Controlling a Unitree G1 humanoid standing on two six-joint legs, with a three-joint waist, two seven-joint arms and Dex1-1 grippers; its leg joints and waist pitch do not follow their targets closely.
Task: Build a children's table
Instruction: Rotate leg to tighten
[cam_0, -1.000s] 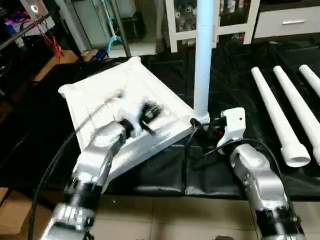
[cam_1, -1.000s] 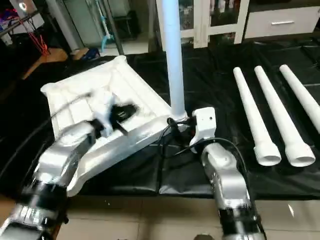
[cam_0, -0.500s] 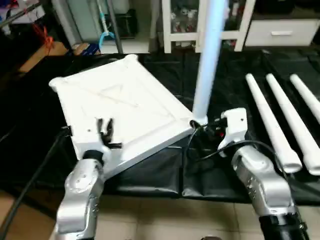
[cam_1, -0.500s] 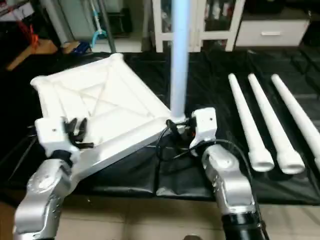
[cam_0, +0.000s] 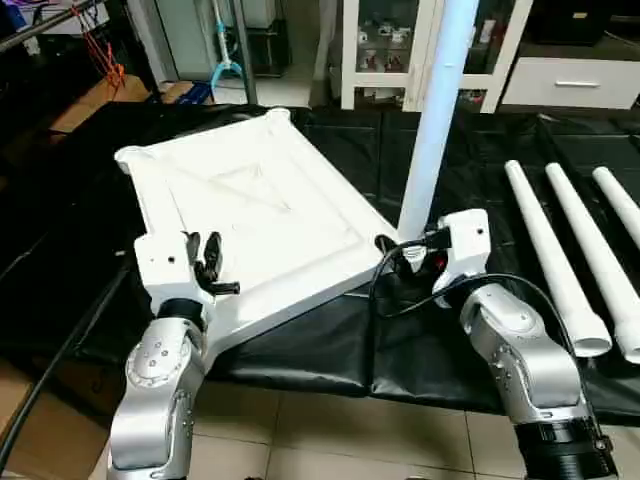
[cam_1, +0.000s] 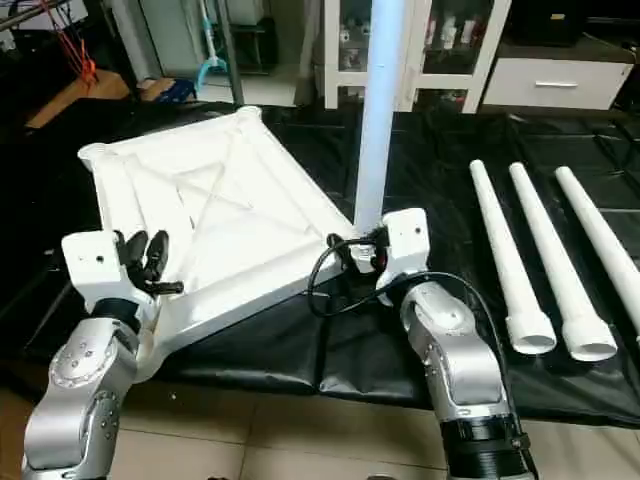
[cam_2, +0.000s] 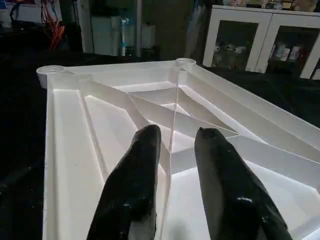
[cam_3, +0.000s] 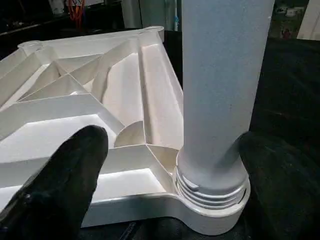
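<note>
Black sheeting (cam_0: 330, 350) covers the work surface, with a white cabinet (cam_0: 390, 50) at 12 o'clock. Tabletop (cam_0: 250, 210) lies underside-up; one leg (cam_0: 435, 130) stands in its corner socket and three spare legs (cam_0: 555, 250) lie at 3 o'clock. Left gripper (cam_2: 175, 145) hovers narrowly parted, apparently empty; right gripper (cam_3: 170, 165), jaws wide, straddles the upright leg.

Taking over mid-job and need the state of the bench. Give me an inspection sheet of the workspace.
Surface: black sheet over the bench, wrinkled.
Job's things: tabletop upside down, ribs up; one leg upright in its near-right corner socket; three legs lying to the right.
Clutter: nothing seen.
Hands: left hand over the tabletop's near-left edge, fingers narrowly apart, holding nothing; right hand wide open around the upright leg's base, not gripping.
Cables: black cable looping off the right wrist.
Surroundings: white cabinet behind; tiled floor in front.
</note>
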